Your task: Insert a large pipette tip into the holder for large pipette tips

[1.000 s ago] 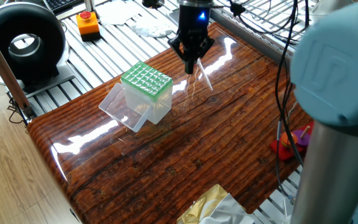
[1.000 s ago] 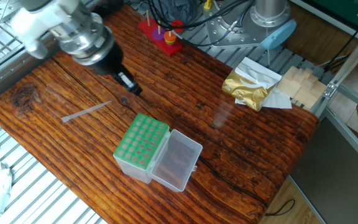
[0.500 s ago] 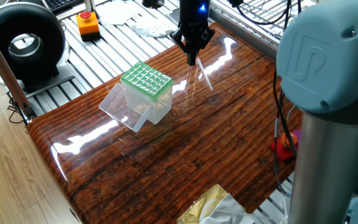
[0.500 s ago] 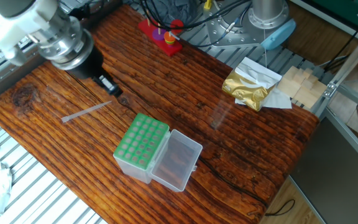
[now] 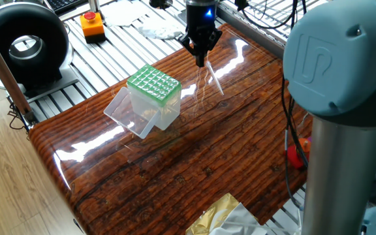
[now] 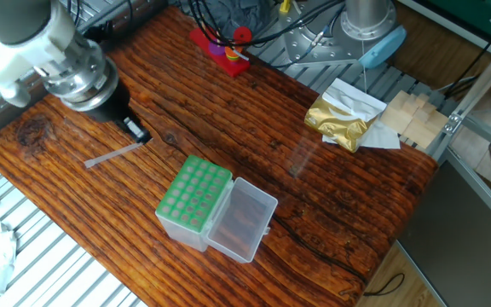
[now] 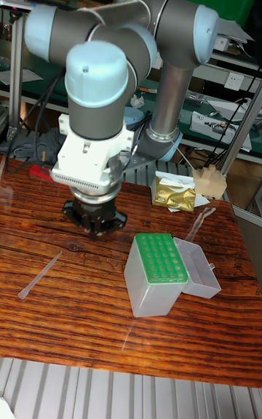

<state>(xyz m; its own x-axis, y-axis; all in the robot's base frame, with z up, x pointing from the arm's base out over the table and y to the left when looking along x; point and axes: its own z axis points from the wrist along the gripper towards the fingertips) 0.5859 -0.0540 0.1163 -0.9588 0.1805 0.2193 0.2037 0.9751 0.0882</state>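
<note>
The large pipette tip (image 6: 113, 154) lies flat on the wooden table, a translucent sliver also seen as the pipette tip (image 5: 214, 79) and the pipette tip (image 7: 40, 273). My gripper (image 6: 136, 131) hovers near its thinner end, pointing down, fingers together and holding nothing. In the first fixed view the gripper (image 5: 201, 62) hangs just above the tip. The holder (image 6: 194, 194), a clear box with a light-green grid, stands mid-table with its clear lid (image 6: 244, 218) hinged open. It also shows as the holder (image 5: 153, 85) and the holder (image 7: 161, 262).
A red base with pegs and rings (image 6: 221, 47) sits at the table's far edge. A gold foil bag (image 6: 339, 119) and wooden blocks (image 6: 409, 115) lie off one corner. A black fan (image 5: 25, 42) and an orange button box (image 5: 92, 25) stand on the metal bench.
The gripper has travelled across the table away from the holder's side and now sits near the pipette tip's thin end. Tip and holder have not moved.
</note>
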